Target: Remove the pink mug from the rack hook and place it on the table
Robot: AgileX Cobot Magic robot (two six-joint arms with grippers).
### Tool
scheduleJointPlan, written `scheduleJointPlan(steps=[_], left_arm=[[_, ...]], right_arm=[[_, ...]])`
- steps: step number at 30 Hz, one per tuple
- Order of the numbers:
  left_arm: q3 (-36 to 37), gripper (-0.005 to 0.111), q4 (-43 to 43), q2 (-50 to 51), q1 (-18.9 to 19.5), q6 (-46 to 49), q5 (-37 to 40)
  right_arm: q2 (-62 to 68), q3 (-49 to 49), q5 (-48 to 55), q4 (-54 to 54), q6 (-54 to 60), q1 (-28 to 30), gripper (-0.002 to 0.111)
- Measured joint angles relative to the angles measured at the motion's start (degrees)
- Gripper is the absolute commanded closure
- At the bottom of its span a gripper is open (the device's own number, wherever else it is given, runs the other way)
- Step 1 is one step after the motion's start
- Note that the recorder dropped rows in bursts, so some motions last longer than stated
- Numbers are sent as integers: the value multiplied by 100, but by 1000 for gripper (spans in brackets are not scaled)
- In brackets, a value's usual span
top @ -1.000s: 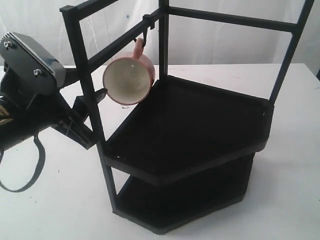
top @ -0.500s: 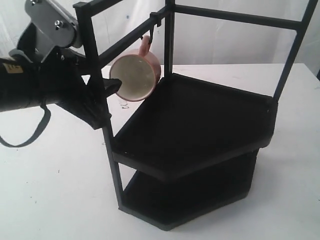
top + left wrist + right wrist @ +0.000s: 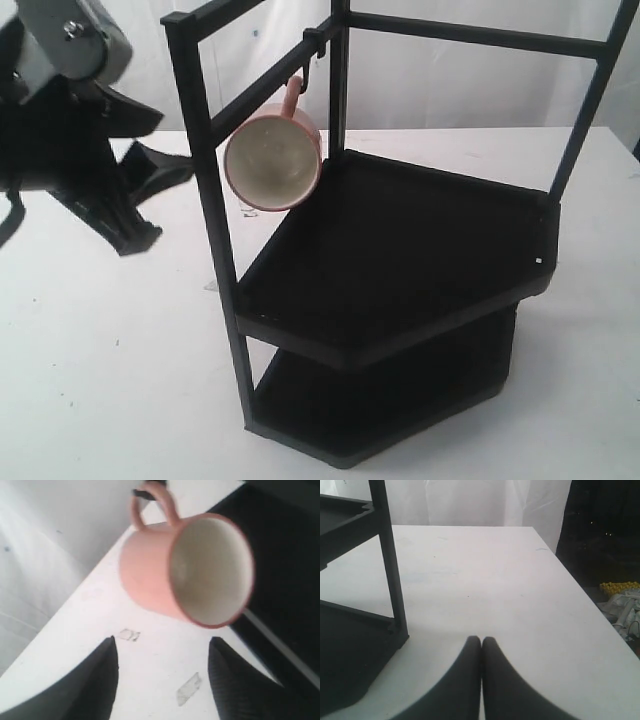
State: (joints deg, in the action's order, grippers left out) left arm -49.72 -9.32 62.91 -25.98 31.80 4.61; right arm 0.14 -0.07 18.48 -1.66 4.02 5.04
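The pink mug (image 3: 272, 165) is hanging by its loop handle from the rack hook (image 3: 314, 62), tilted so that its cream mouth is facing outward. It is hanging clear above the edge of the upper shelf of the rack (image 3: 400, 250), not touching it. The hook is sitting on a slanted black rail that is running from the rack's front post (image 3: 205, 180) to a rear upright.

The left gripper (image 3: 164, 642) is hovering near the mug with its two dark fingers spread apart and grasping nothing. In the exterior view the front post is standing between this gripper and the mug, while the left wrist view is showing open space between the fingertips and the mug's pink side.

Two small clear scraps (image 3: 187, 689) are lying on the white counter (image 3: 110, 350) below the mug.

The right gripper (image 3: 481, 639) is resting low over the counter with its fingers pressed together, clenched on nothing, beside a corner leg (image 3: 390, 565) of the rack. A white curtain (image 3: 450, 90) is hanging behind everything.
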Motion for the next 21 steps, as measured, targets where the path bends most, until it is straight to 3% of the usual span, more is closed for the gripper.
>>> scheduleJointPlan(steps=[4, 5, 8, 12, 14, 16, 21], left_arm=[[0, 56, -410, 246, 916, -747, -946], [0, 68, -465, 314, 1011, -924, -971], [-372, 80, -298, 644, 1131, -1272, -175], [-1224, 81, -197, 731, 1131, -1148, 1199], [-1539, 85, -186, 731, 1118, -573, 2021], [-1658, 86, -327, 731, 1043, 718, 2763], [-1671, 68, -1951, 818, 1001, 2676, 2903]], right_arm=[[0, 0, 0, 0, 0, 0, 108], [0, 0, 0, 0, 0, 0, 108], [0, 0, 0, 0, 0, 0, 108], [0, 0, 0, 0, 0, 0, 108], [0, 0, 0, 0, 0, 0, 108], [0, 0, 0, 0, 0, 0, 108], [0, 0, 0, 0, 0, 0, 108]])
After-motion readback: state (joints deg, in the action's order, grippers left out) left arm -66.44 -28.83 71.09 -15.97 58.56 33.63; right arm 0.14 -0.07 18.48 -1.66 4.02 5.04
